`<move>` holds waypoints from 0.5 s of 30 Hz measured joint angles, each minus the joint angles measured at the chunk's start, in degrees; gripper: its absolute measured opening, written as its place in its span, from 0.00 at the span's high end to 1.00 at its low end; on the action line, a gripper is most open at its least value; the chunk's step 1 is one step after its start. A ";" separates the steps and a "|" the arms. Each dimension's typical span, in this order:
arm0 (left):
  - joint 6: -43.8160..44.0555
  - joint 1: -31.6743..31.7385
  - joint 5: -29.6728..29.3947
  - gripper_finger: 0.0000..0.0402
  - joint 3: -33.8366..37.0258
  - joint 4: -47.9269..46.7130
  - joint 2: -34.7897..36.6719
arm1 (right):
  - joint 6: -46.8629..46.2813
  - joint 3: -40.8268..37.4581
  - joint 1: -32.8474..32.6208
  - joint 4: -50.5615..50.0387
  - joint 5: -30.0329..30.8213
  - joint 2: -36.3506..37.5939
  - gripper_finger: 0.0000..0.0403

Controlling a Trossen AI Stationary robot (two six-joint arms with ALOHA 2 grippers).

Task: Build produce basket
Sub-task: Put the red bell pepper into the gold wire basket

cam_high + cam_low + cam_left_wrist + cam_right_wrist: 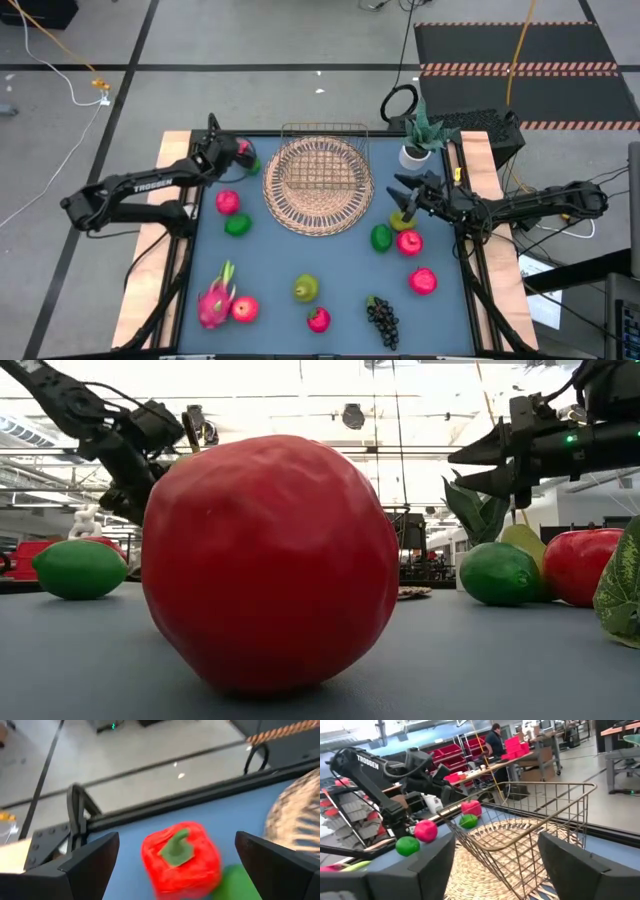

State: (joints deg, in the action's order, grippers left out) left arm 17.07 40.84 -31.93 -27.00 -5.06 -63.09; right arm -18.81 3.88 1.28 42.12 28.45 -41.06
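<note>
My left gripper [243, 152] hangs spread over a red bell pepper near the table's far left corner, and my right gripper [403, 190] is parted, holding nothing, beside the wire basket [322, 160]. The basket, on the wicker mat [318, 212] at the far edge, looks empty, so I judge every fruit remains to load.

Low view is mostly useless here: one red apple [270, 565] sits right at the lens and blocks the middle of the tabletop [90, 660], basket included. A pear [527, 542] only peeks out behind a lime [500, 573], and a leafy thing [622, 590] is chopped by the right edge. Left wrist view is blurred; the red bell pepper is smeared and the green fruit [239, 882] beside it runs off the bottom. Wicker mat [296, 820] is cut off too.
</note>
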 joint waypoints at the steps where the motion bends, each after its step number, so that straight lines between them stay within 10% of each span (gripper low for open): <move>1: -0.01 1.23 1.10 0.01 0.00 -0.01 -0.73 | -0.02 0.02 0.00 -0.13 0.09 0.00 0.26; 15: 0.18 7.61 13.87 0.01 -0.04 3.08 -6.05 | -8.37 0.24 1.75 -2.07 5.82 -2.17 0.10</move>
State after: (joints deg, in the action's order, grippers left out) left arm 17.25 48.45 -18.06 -27.05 -1.98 -69.14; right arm -27.18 4.12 3.03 40.05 34.27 -43.23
